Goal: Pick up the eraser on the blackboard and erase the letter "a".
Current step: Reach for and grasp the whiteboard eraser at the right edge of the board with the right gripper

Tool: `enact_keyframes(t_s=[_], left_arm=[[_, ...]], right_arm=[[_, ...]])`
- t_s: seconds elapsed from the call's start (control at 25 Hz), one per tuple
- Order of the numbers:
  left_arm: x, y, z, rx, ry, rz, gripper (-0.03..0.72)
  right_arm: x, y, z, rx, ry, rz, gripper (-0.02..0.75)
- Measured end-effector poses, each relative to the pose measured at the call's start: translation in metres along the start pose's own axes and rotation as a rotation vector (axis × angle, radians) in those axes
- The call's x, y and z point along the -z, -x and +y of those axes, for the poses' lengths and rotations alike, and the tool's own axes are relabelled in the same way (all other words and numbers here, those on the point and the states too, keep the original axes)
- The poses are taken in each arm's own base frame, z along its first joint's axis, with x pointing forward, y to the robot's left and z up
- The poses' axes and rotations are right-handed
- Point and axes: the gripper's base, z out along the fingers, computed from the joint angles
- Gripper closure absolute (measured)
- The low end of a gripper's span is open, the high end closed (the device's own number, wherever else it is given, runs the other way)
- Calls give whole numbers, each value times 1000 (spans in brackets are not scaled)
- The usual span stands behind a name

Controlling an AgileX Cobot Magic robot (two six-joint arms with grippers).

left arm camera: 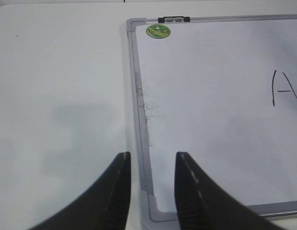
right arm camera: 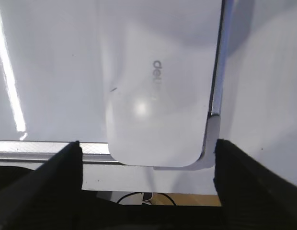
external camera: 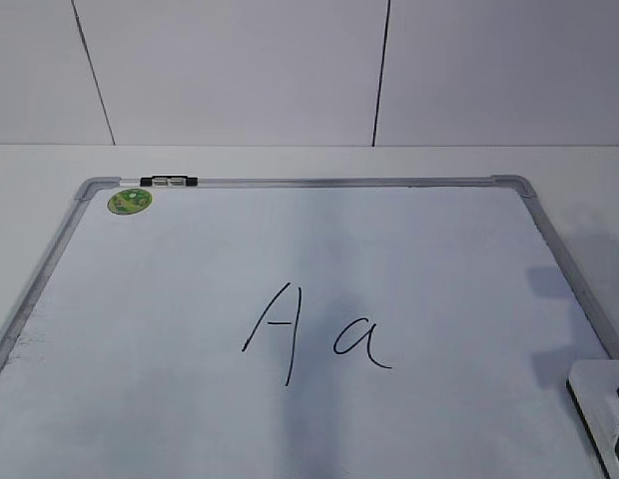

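The blackboard (external camera: 319, 184) lies flat on the table. The small letter "a" (external camera: 361, 342) is written near its middle, right of a taller capital "A" (external camera: 275, 329). The eraser (external camera: 597, 377) lies on the board's near right corner, white top up, black felt edge showing. In the right wrist view the eraser (right arm camera: 158, 110) sits just ahead of my right gripper (right arm camera: 147, 153), which is open wide and empty, its fingers level with the eraser's near end. My left gripper (left arm camera: 152, 160) is open and empty above the board's near left corner frame (left arm camera: 137, 86).
A round green sticker (external camera: 130, 202) and a black clip (external camera: 169, 182) sit at the board's far left corner. White table surrounds the board. The table's front edge and cables below show in the right wrist view (right arm camera: 143, 196). A wall stands behind.
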Motion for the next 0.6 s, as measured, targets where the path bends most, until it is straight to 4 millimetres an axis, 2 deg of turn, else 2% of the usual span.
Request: enact_keyframes(t_s=[0.36,0.6], left_arm=[[0,0,-1,3,-6,0,454],[0,0,-1,4,-9,0,454]], right_arm=[[-3,6,0,-11,7,-78,85],[-11,11,1,-14,4,-54,85]])
